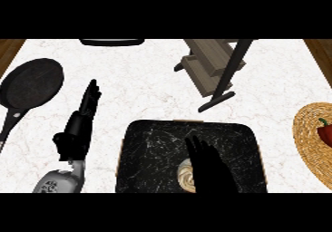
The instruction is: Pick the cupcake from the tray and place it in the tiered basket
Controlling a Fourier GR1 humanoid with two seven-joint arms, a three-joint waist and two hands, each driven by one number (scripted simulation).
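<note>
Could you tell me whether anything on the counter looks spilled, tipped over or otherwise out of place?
Nothing stands out. The cupcake sits on the black tray, partly hidden by the right hand. The frying pan, tiered basket and red pepper on its woven mat look undisturbed.

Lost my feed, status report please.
Right robot hand open over cupcake on tray. Left robot hand open, resting. Tiered basket beyond, path unobstructed.

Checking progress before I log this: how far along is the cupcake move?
Nothing is done yet: the cupcake still sits on the dark tray. In hand: the right robot hand is over it with straight fingers, no grasp. The left robot hand rests open. Left: grasp, lift, carry to the tiered basket.
</note>
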